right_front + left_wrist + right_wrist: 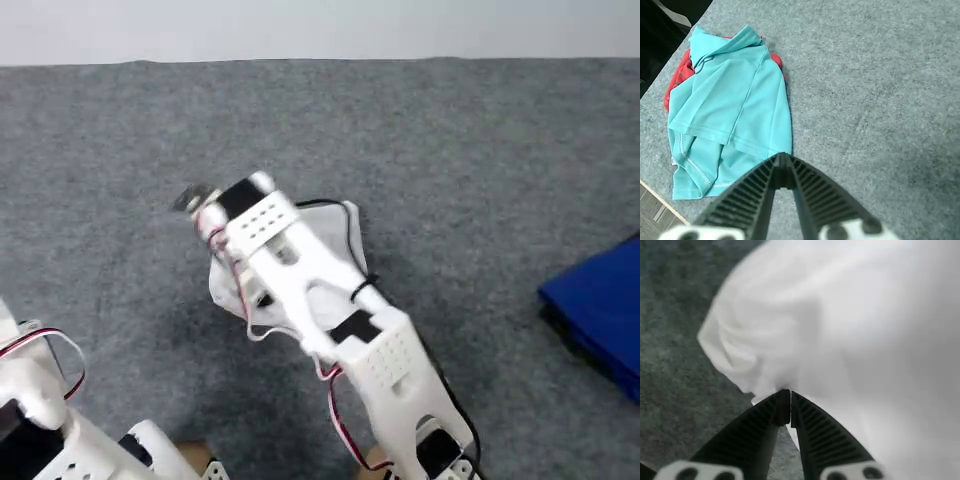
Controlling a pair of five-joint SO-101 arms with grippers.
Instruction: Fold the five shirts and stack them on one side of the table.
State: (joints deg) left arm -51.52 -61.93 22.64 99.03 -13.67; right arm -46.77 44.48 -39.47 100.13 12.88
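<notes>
A white shirt lies crumpled at the middle of the grey table, mostly hidden under my right arm. In the right wrist view my right gripper is shut on the bunched edge of the white shirt. My left gripper is shut with nothing in it and hangs above the grey mat, just beside a turquoise shirt. That shirt lies loosely folded on top of a red shirt. My left arm sits at the near left corner in the high view.
A folded blue shirt rests at the right edge of the table. The turquoise and red pile lies close to the table's edge. Bare grey mat stretches across the far half.
</notes>
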